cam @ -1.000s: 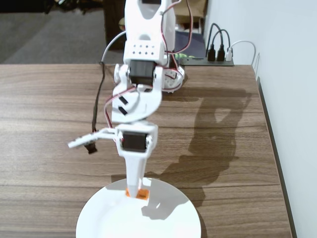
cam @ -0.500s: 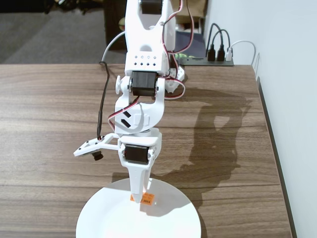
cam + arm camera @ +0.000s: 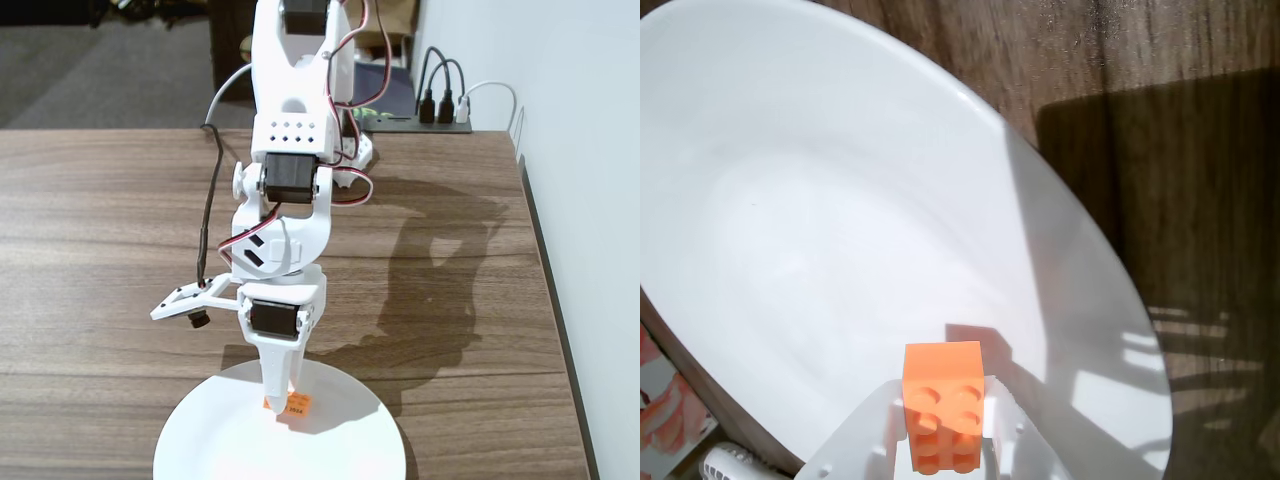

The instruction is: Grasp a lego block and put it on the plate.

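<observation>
The orange lego block (image 3: 943, 405) is clamped between my white fingers at the bottom of the wrist view, studs toward the camera. In the fixed view it (image 3: 291, 405) shows at my fingertips. My gripper (image 3: 283, 395) points down, shut on the block, over the far part of the white plate (image 3: 230, 440). The plate (image 3: 820, 230) fills most of the wrist view under the block. Whether the block touches the plate I cannot tell.
The plate sits on a brown wooden table (image 3: 100, 230) near its front edge. The arm's base, cables and a power strip (image 3: 430, 115) stand at the back. The table's right edge (image 3: 550, 300) runs beside a white wall.
</observation>
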Robot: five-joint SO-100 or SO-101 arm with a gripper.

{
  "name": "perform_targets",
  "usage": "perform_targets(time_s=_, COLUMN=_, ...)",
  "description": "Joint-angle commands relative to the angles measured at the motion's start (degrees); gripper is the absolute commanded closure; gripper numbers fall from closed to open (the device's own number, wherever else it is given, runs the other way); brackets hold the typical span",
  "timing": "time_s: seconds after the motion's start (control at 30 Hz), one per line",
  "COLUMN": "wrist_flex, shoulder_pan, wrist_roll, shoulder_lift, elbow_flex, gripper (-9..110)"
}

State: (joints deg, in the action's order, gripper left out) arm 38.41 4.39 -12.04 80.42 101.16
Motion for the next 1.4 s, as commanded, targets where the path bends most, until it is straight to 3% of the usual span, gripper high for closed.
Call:
perform_targets(time_s=0.0, wrist_flex=0.1, shoulder_pan=0.1, wrist_roll=-0.1, shoulder_lift=0.2, elbow_flex=-3.1, gripper=95)
perform_targets(time_s=0.37, wrist_flex=-0.1, shoulder_pan=0.3, wrist_roll=0.3, shoulder_lift=0.3, elbow_flex=-3.1, gripper=94)
perform_targets(time_s=0.53, wrist_flex=0.3, shoulder_pan=0.3, wrist_roll=0.4, shoulder_lift=-0.3, elbow_flex=-3.1, gripper=82)
perform_targets(time_s=0.63, wrist_flex=0.4, shoulder_pan=0.2, wrist_roll=0.0, shoulder_lift=-0.2, elbow_flex=-3.1, gripper=68)
perform_targets(time_s=0.97, wrist_flex=8.4, shoulder_pan=0.4, wrist_roll=0.0, shoulder_lift=9.3, elbow_flex=-0.9, gripper=69)
perform_targets(time_s=1.1, wrist_flex=8.4, shoulder_pan=0.7, wrist_roll=0.3, shoulder_lift=18.4, elbow_flex=6.0, gripper=82)
perform_targets(time_s=1.2, wrist_flex=8.2, shoulder_pan=0.7, wrist_roll=1.1, shoulder_lift=25.0, elbow_flex=10.9, gripper=99)
perform_targets(time_s=1.37, wrist_flex=1.6, shoulder_pan=-0.2, wrist_roll=6.2, shoulder_lift=45.0, elbow_flex=29.3, gripper=101)
